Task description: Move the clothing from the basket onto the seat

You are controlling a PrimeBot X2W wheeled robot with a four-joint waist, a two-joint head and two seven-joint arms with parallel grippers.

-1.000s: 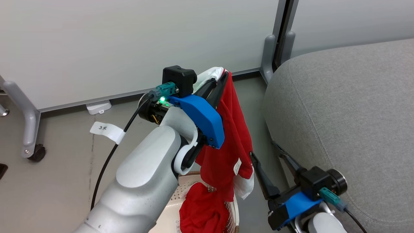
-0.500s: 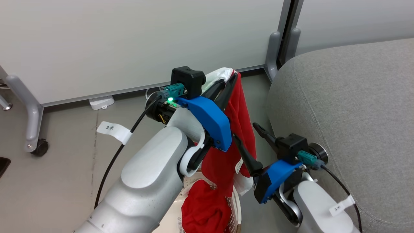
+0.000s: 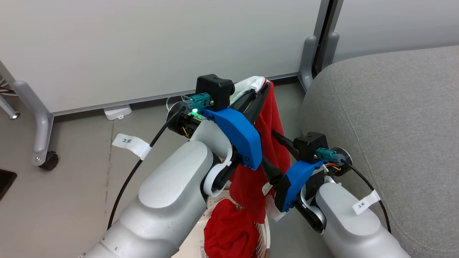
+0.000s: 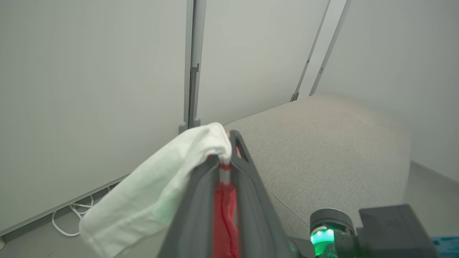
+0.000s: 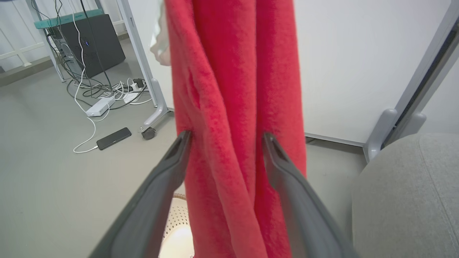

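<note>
Clothing (image 3: 274,143): one red garment up in the air, long axis running straight down, white-trimmed end on top, loose tail dipping toward the basket (image 3: 266,229) on the near floor. Second red garment (image 3: 226,233) heaped inside that basket, not yet lifted. Starting at the left: left gripper (image 4: 229,157), high and clamped tight on the white trim, carrying the whole hang. Just right of it and lower: right gripper (image 5: 226,135), spread wide, straddling the hanging cloth mid-length, one finger on either side, not yet squeezing. Further right: the seat (image 3: 387,118), big and grey, just beside the dangling garment. Looks like a second grasp coming, then a swing rightward onto the seat. Nearer to that seat: right arm. Worth watching the low tail for a snag on the basket rim.
</note>
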